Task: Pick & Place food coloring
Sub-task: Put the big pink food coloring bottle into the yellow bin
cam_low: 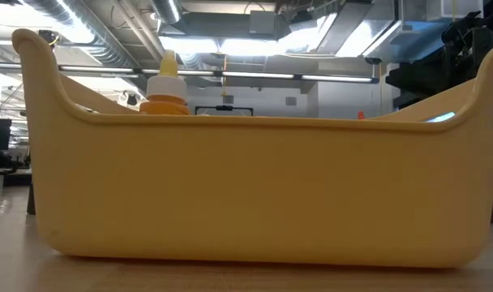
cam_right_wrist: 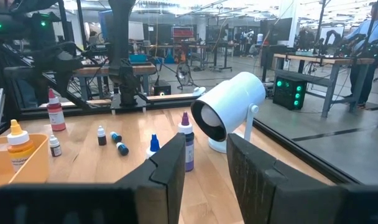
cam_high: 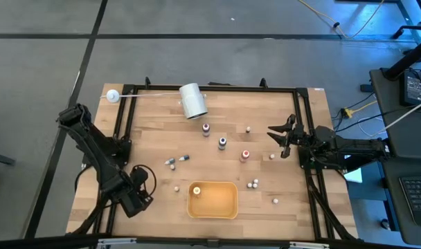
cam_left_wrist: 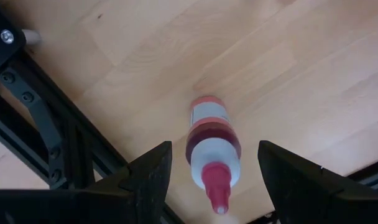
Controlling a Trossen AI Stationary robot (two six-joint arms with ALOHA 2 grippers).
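Holding one orange-capped bottle (cam_high: 196, 189), the yellow bin (cam_high: 228, 211) sits alone.

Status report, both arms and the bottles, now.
Left gripper open over lying red-capped bottle. Right gripper idle at right edge. One bottle in yellow bin.

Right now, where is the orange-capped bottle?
The orange-capped bottle stands upright inside the yellow bin, at its left end, near the table's front edge in the high view.

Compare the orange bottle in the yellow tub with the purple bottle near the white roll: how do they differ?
The orange bottle has an orange cap; the purple bottle has a purple one. The orange bottle sits inside the yellow tub; the purple bottle stands on the table. Both stand upright.
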